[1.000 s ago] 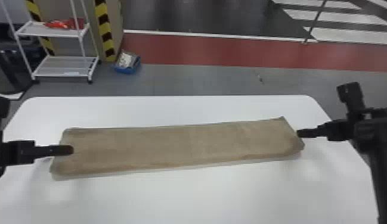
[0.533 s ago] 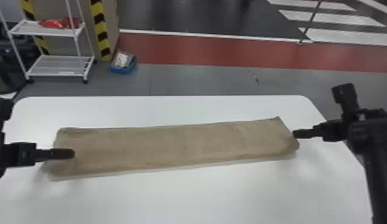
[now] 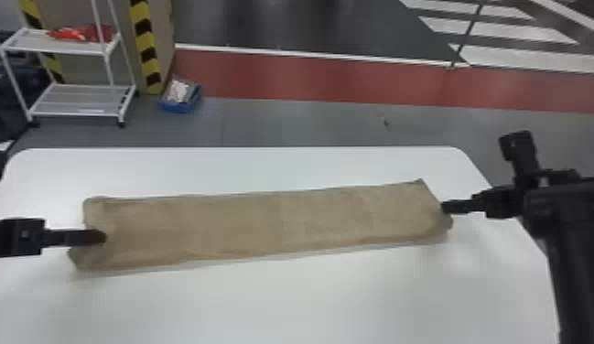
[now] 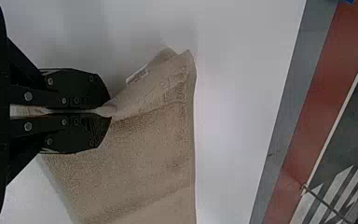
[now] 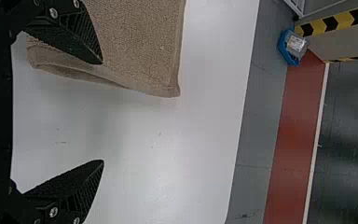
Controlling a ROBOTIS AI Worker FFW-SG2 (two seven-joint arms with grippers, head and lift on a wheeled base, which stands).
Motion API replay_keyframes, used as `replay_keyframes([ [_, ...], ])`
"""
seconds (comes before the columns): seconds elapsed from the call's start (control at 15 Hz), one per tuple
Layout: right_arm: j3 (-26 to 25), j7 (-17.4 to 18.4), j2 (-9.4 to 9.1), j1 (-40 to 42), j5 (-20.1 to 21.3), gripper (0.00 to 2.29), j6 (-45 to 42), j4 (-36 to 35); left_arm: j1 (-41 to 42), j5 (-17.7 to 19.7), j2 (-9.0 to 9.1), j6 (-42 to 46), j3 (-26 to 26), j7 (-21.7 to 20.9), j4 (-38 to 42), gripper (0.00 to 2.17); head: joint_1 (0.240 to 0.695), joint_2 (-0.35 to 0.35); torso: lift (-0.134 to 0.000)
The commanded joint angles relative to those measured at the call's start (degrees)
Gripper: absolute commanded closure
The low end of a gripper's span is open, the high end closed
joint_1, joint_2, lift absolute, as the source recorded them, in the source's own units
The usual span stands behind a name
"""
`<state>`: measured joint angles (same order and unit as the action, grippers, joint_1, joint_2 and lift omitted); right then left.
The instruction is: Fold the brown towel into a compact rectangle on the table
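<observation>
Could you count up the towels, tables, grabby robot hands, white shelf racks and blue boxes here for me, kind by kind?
Brown towel: 1
White table: 1
End effectors: 2 (left end effector, right end effector)
White shelf rack: 1
Blue box: 1
Total: 6

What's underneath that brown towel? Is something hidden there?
The white table is under the brown towel, showing beyond its edges. The part directly beneath is covered, so I can't tell whether anything else is hidden there.
</observation>
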<state>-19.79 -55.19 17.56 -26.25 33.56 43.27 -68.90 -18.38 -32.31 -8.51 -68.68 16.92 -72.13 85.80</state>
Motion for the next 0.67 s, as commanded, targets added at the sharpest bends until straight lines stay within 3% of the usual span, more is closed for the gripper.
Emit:
replay_keyframes([
  [0.0,-0.2,0.0,0.1,0.1,-0.1,0.14,0.1,0.0,0.9,0.0,-0.2,2.1,1.2,-0.8,1.2,2.14,0.695,-0.161,-0.124],
  [0.27,-0.5,0.0,0.19,0.4,-0.2,0.14,-0.1,0.0,2.7,0.1,-3.18,5.1,5.5,-6.4,4.8,2.14,0.695,-0.151,-0.124],
  [0.6,-0.6,-0.1,0.19,0.3,-0.3,0.14,0.1,0.0,3.9,1.0,-7.23,5.1,9.7,-8.8,8.2,2.14,0.695,-0.093,-0.124],
])
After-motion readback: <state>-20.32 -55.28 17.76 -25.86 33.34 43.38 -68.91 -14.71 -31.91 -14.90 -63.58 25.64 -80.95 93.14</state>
